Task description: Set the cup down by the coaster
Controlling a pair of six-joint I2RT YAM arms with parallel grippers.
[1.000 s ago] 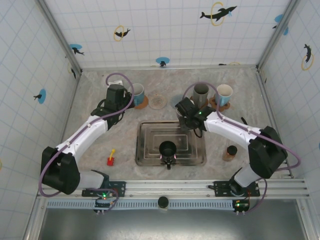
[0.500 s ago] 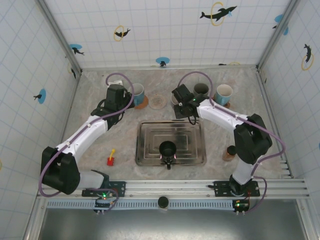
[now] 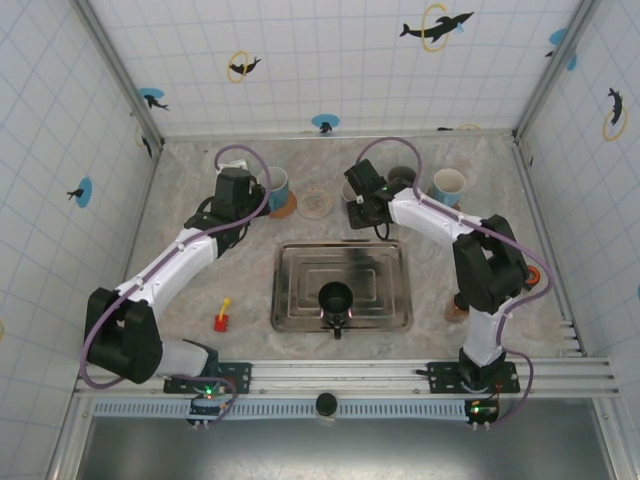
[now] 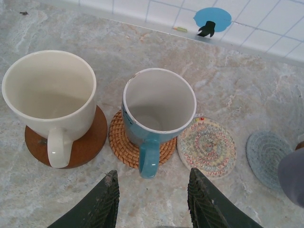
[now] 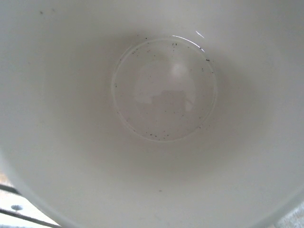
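- Nearest the arm bases, a small red and yellow object (image 3: pixel 222 320) lies on the stone-patterned table (image 3: pixel 200 290) left of the metal tray (image 3: pixel 295 300). A small brown jar (image 3: pixel 460 305) stands to the tray's right.
- A dark cup (image 3: pixel 335 297) sits upright in the near half of the tray.
- Beyond the tray, the left gripper (image 4: pixel 153 190) hovers with its dark fingers (image 4: pixel 107 204) moderately apart and nothing between them. The handle of the blue mug (image 4: pixel 159 102) points at that gap, just ahead of the tips.
- The blue mug stands upright on a woven rattan coaster (image 4: pixel 118 142). Just beside it on the left, a white mug (image 4: pixel 47 95) stands on a brown wooden coaster (image 4: pixel 90 142).
- Touching the rattan coaster on the right lies a bare patterned coaster (image 4: pixel 206 147), and a bare blue-grey coaster (image 4: pixel 268 154) lies near it, further right.
- The right gripper (image 3: pixel 355 198) is just right of the patterned coaster, at the back of the table.
- The right wrist camera looks straight down into the purple-grey cup (image 5: pixel 161 114), which is empty apart from dark specks on its round bottom.
- The right gripper's fingers are hidden, so I cannot tell how wide they stand, but they most likely grip the purple-grey cup.
- Farthest back on the right, a grey cup (image 3: pixel 403 178) stands just behind the right arm. A pale-lined mug (image 3: pixel 447 185) stands beside that cup, near the tiled wall (image 3: pixel 330 60).
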